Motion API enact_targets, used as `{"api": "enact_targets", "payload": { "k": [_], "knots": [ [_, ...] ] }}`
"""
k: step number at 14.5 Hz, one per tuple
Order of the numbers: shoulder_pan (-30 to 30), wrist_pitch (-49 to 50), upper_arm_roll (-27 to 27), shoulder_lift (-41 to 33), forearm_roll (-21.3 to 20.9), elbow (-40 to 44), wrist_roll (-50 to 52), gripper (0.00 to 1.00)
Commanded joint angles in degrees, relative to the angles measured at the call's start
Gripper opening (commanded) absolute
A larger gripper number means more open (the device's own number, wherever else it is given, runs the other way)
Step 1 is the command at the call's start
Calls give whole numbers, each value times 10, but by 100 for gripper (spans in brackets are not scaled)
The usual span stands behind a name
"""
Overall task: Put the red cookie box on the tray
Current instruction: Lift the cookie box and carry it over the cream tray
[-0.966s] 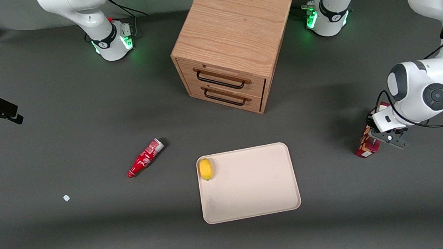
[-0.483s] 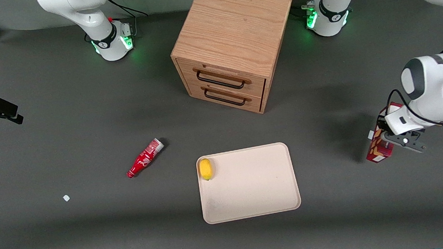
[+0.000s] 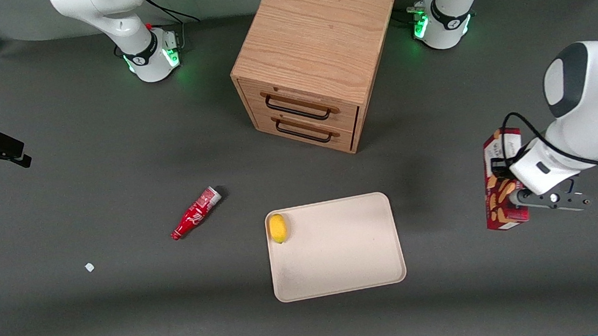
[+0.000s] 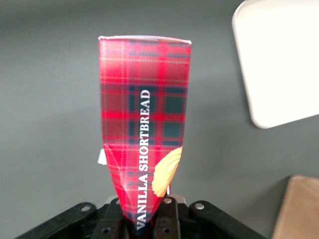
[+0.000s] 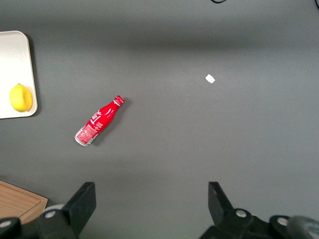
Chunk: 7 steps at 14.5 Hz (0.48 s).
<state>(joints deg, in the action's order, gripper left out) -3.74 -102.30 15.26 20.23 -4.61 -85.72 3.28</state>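
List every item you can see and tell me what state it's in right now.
red cookie box: gripped, lifted off the table
hand: shut on the box, toward the working arm's end
tray: flat, holding only a lemon
lemon: lying on the tray's edge
red bottle: lying on its side
drawer cabinet: both drawers shut

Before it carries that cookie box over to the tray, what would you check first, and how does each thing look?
1. Red cookie box held by the gripper: ok, shut on its end.
2. Box lifted off the table: looks ok, though hard to judge.
3. Tray has bare room: ok; the lemon sits only at one corner.
4. Path to the tray: ok, nothing lies between.
5. Grip firmness: cannot tell.
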Motion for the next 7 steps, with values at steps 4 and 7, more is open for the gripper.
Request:
{"api": "enact_targets", "payload": {
  "k": [4, 7],
  "knots": [
    [102, 1, 12, 177, 1, 186, 235, 0],
    [141, -61, 8, 232, -3, 211, 284, 0]
  ]
}}
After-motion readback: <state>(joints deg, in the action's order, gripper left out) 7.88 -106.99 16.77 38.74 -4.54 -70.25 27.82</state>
